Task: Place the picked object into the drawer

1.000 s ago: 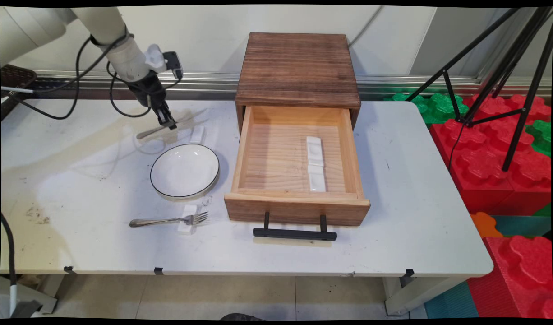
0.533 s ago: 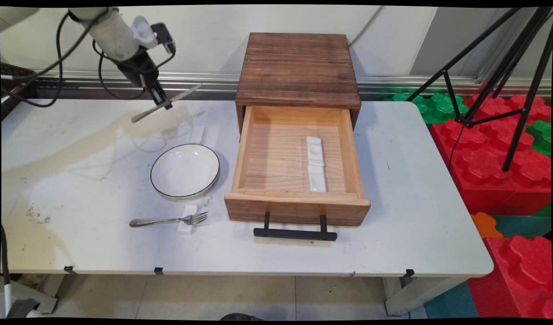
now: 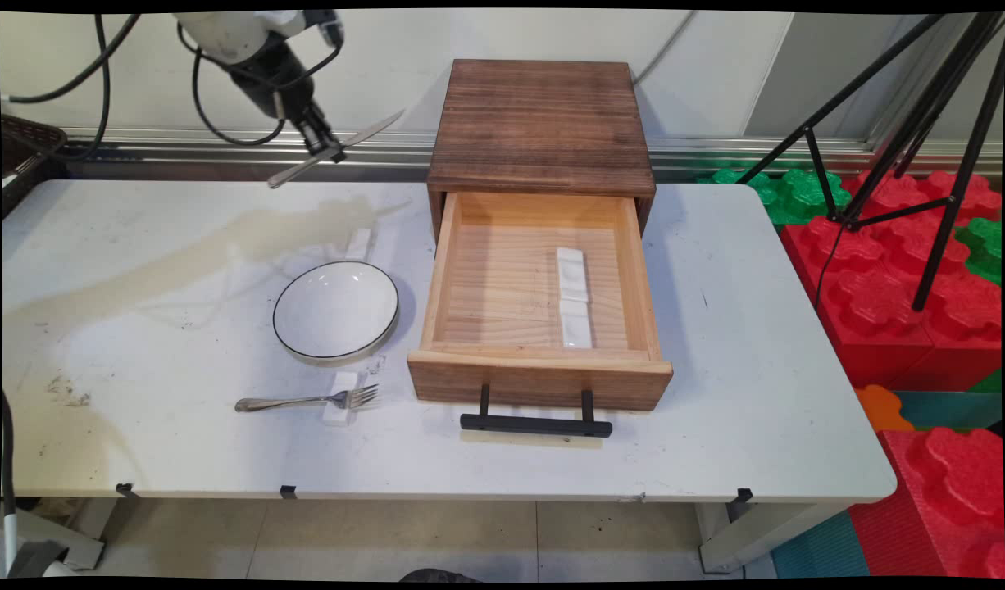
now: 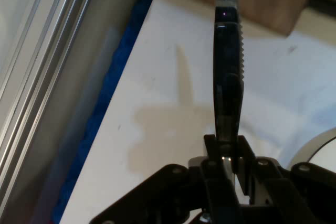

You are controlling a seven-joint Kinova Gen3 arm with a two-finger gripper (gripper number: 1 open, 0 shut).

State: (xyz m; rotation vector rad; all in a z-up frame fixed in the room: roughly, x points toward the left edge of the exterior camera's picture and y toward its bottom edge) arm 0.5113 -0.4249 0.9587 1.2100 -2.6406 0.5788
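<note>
My gripper (image 3: 329, 152) hangs high over the table's back left, shut on a metal table knife (image 3: 338, 147) near its middle. The knife lies tilted, blade toward the wooden drawer box (image 3: 541, 123), handle down-left. In the hand view the knife (image 4: 228, 77) runs upward from between my fingers (image 4: 214, 156), its serrated edge to the right. Below on the table lie a small white rest (image 3: 358, 242) and a white bowl with a dark rim (image 3: 336, 310).
The open drawer (image 3: 437, 279) holds two white rests (image 3: 574, 297) in a line. A fork (image 3: 306, 401) lies on another white rest (image 3: 339, 398) near the bowl. A black tripod (image 3: 920, 123) and red and green foam blocks (image 3: 920, 295) stand to the right.
The gripper has lifted the knife off its white rest and carried it up and to the right, toward the drawer box.
</note>
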